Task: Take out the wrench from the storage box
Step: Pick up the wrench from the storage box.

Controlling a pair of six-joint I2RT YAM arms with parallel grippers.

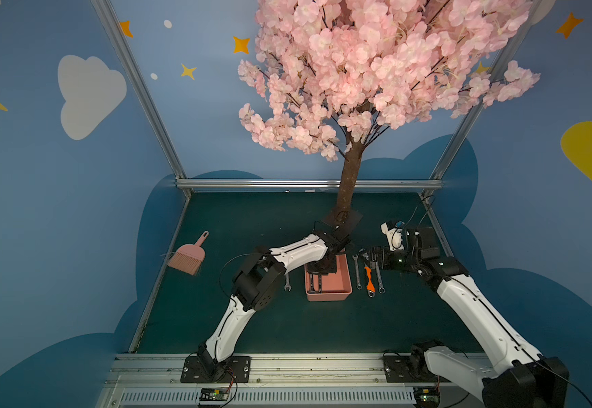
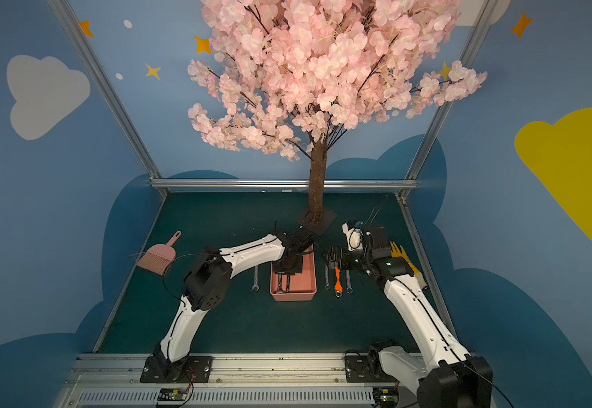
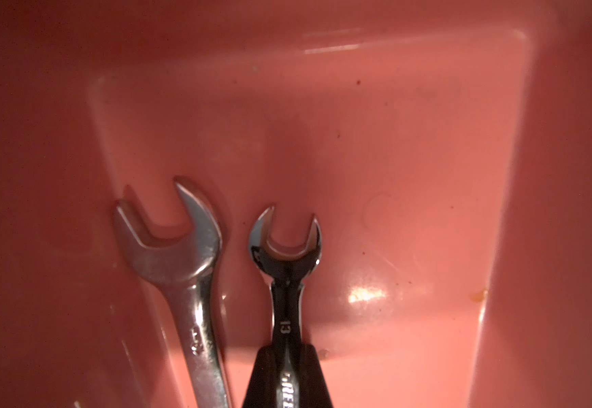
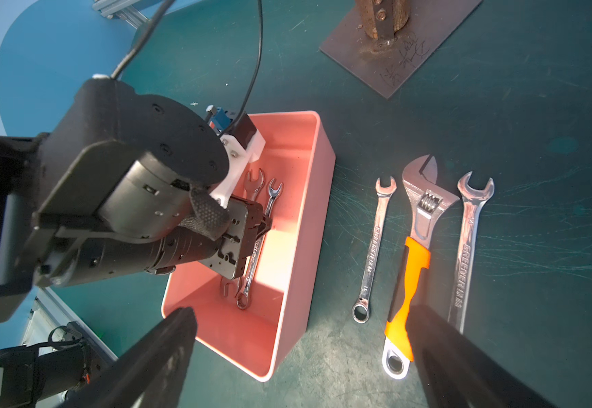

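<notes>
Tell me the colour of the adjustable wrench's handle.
Orange with a black strip; the handle shows best in the right wrist view.

storage box (image 1: 328,296): far half hidden under the left arm (image 1: 298,252) in both top views.
13 wrench (image 3: 285,254): shank hidden between the fingers (image 3: 261,385) of the left gripper (image 3: 287,353); handle cut off.
larger wrench (image 3: 171,247): handle cut off.
big combination wrench (image 4: 469,240): near end hidden behind a finger (image 4: 464,353) of the right gripper (image 4: 300,314).

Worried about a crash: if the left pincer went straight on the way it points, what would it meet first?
Most likely the box floor. The left pincer, shut on a wrench, points down into the box; how near the floor is unclear.
</notes>
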